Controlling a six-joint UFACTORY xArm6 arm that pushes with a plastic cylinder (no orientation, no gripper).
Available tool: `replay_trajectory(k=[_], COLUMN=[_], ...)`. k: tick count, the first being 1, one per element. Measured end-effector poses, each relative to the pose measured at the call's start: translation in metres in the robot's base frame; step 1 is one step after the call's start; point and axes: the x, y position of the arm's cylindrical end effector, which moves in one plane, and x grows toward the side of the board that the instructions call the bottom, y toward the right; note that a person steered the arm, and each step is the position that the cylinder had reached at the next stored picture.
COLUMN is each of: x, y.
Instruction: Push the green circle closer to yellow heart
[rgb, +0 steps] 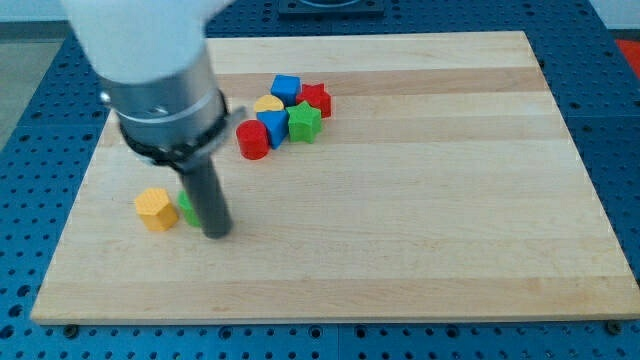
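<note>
The pale wooden board that serves as the surface (420, 240) sits on a blue perforated bench (620, 150). Taking the green circle as the landmark: the orange-yellow hexagonal block (155, 208) lies just to its left, near the surface's left edge, with a strip of bare wood between that block and the edge. The green circle (187, 208), a small green block, shows only as a sliver, since the dark rod covers most of it. There is no claw on this arm, so nothing is held; my tip (217, 232) rests on the wood against the green circle's right side, slightly toward the view's bottom.

Up and to the right of the green circle, well apart from it, a tight cluster sits near the surface's top edge: a red cylinder block (252, 140), a yellow heart block (267, 104) partly hidden behind its neighbours, a blue block (273, 127) just below the heart, another blue block (286, 87), a green star block (304, 122) and a red block (317, 99).

Right of the cluster, and along the bottom edge, the wood is bare to the rim.
</note>
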Motion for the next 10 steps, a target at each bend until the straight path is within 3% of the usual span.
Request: replay_trajectory(k=[1, 3, 7, 9, 10], x=[-0.029, -0.092, -0.099, -0.143, -0.144], y=[-0.044, -0.057, -0.077, -0.054, -0.049])
